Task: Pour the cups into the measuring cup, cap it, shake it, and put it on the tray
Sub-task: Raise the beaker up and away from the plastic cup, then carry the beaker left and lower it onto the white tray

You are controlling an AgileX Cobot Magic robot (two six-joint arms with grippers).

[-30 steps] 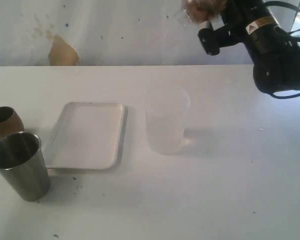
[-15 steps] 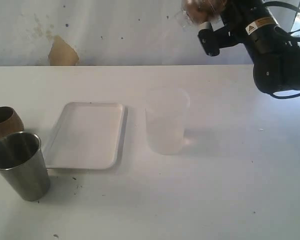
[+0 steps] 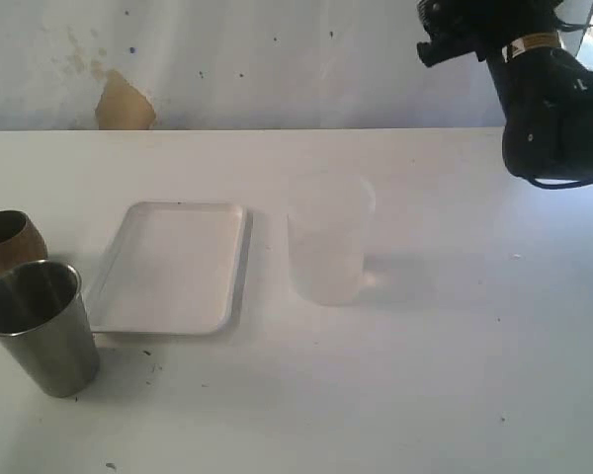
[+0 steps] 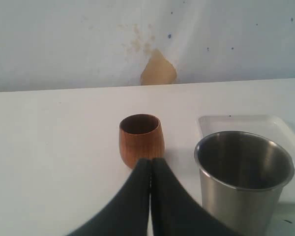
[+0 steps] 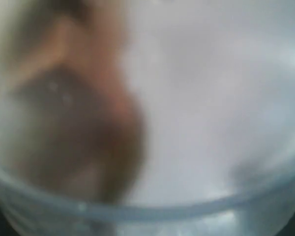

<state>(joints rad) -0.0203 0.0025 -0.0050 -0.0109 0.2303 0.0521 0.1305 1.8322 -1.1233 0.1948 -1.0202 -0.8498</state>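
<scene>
Plainly, the main danger is a spill. The measuring cup (image 5: 152, 209) fills the right wrist view as a blurred clear-plastic rim with something brown behind it. It is absent from the exterior view, where the right arm (image 3: 553, 109) sits high, far to the right of the tray (image 3: 168, 267). The right gripper itself is out of sight, so I cannot tell whether it clamps the cup, nor whether a cap is on; loosely capped, the contents would fly.

Coming down to the tray, the arm could knock the frosted beaker (image 3: 326, 242) just right of it, or catch the low rim. Left of the tray stand the slick, tapered steel tumbler (image 3: 40, 326) and the squat, matte, wooden-looking brown cup (image 3: 8, 242). The left gripper (image 4: 150, 164) has its fingers pressed together, empty.
</scene>
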